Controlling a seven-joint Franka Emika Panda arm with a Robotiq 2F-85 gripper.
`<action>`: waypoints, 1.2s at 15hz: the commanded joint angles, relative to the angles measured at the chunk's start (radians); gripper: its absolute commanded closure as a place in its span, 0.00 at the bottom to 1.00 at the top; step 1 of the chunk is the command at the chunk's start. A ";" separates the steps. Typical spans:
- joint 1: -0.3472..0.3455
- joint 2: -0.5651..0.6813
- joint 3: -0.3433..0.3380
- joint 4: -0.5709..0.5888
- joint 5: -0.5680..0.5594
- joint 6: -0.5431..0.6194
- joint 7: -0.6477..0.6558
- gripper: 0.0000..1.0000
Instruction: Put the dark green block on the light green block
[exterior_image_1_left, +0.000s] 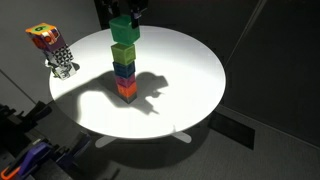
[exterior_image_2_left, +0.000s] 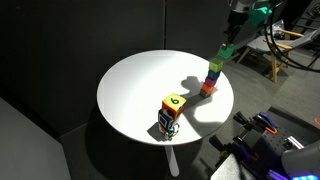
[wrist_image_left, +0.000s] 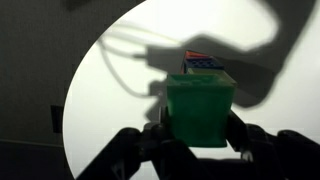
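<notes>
The dark green block (exterior_image_1_left: 122, 29) is held between my gripper's fingers (exterior_image_1_left: 129, 13), right over a stack of cubes on the round white table (exterior_image_1_left: 185, 75). The light green block (exterior_image_1_left: 124, 53) tops that stack, just below the held block; I cannot tell if they touch. In an exterior view the dark green block (exterior_image_2_left: 229, 48) sits slightly up and to the side of the light green block (exterior_image_2_left: 214, 66), under the gripper (exterior_image_2_left: 236, 30). In the wrist view the dark green block (wrist_image_left: 200, 105) fills the space between the fingers (wrist_image_left: 200, 128) and hides most of the light green block.
Below the light green block the stack holds blue, purple and orange cubes (exterior_image_1_left: 125, 85). A multicoloured cube on a checkered stand (exterior_image_1_left: 48, 45) sits near the table's edge and also shows in an exterior view (exterior_image_2_left: 171, 110). Cables and equipment (exterior_image_2_left: 265, 140) lie around the table.
</notes>
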 joint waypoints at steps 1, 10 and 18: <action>0.009 -0.009 0.003 0.013 -0.033 -0.027 0.051 0.71; 0.024 0.014 0.019 0.047 -0.080 -0.054 0.146 0.71; 0.047 0.042 0.033 0.084 -0.106 -0.078 0.198 0.71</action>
